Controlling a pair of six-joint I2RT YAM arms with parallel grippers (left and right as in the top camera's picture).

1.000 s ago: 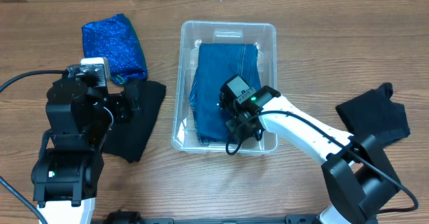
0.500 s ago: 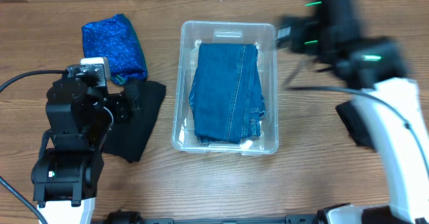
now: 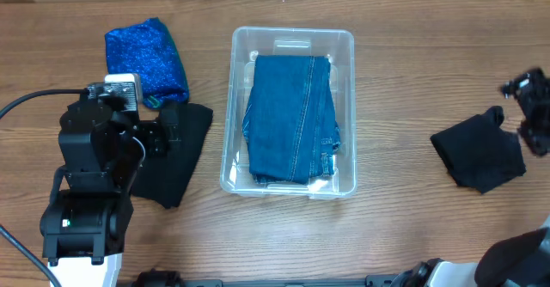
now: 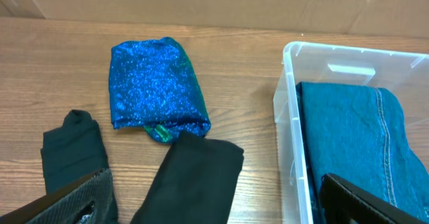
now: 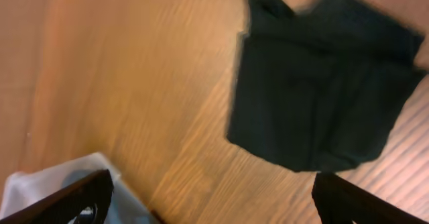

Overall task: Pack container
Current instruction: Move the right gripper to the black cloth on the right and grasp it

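Observation:
The container is a clear plastic bin at the table's middle, with folded blue jeans lying flat inside. My left gripper hovers open over a black garment just left of the bin. In the left wrist view the left gripper has this black garment between its spread fingers, and the bin's rim is at the right. My right gripper is at the far right edge, above another black garment. The right gripper stands open and empty over bare wood.
A folded glittery blue garment lies at the back left, beyond the black one. A dark piece of cloth lies left of the black garment. The bin's corner shows at the lower left of the right wrist view.
My right gripper has opened, left the jeans lying in the bin, and swung away to the far right, near the black garment. The left arm has not moved.

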